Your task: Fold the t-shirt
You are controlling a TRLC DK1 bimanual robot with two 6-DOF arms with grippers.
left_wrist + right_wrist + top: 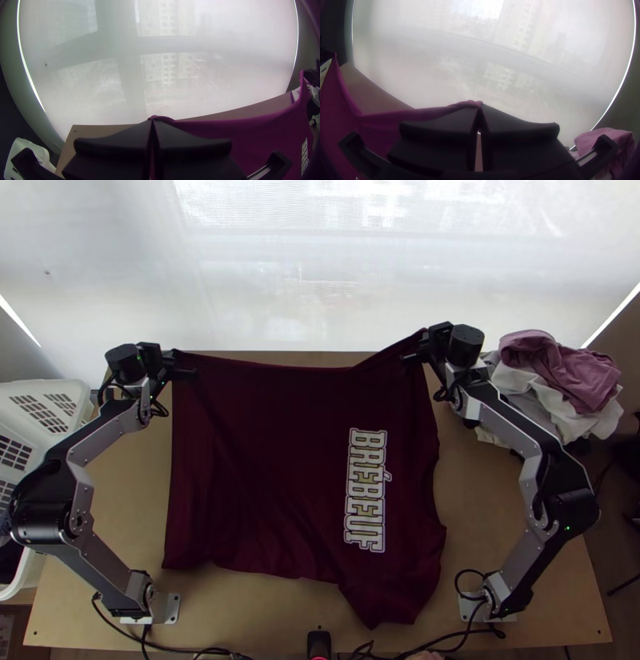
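Observation:
The dark maroon t-shirt (pixel 272 460) with white lettering lies spread over the middle of the table, its far edge stretched between both grippers and its lower right part hanging out toward the near edge. At its far left corner, my left gripper (pixel 178 366) is shut on the cloth; in the left wrist view the left gripper (pixel 152 122) pinches the edge of the shirt (pixel 266 133). My right gripper (pixel 416 352) holds the far right part, raised into a peak. The right wrist view has the right gripper (pixel 480 108) closed on a fold of the shirt (pixel 396 116).
A pile of pink and white clothes (pixel 560 380) lies at the table's far right. A white basket (pixel 48 400) stands beyond the left edge. Bare wood of the table (pixel 496 516) shows right of the shirt, and cables run along the near edge.

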